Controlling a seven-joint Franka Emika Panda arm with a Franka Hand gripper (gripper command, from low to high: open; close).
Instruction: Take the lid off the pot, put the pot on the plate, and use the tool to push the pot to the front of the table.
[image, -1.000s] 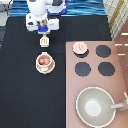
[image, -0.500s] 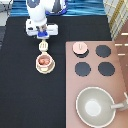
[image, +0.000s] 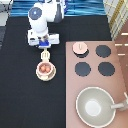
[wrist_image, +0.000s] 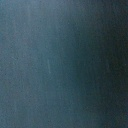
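Lid (image: 79, 48) off, sitting on stove (image: 95, 85) burner. Pot (image: 45, 69) already on plate (image: 38, 75), mid-counter (image: 20, 95). End effector (image: 45, 46) holding the spatula (image: 45, 54), which is touching plate's top edge. Push to front not done.

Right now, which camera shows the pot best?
The exterior view. It shows the pot sitting on the plate, with the tool just above it toward that view's top and the hand at the tool. The lid lies on the stove. The wrist view shows only a blank dark blue-grey surface, no pot.
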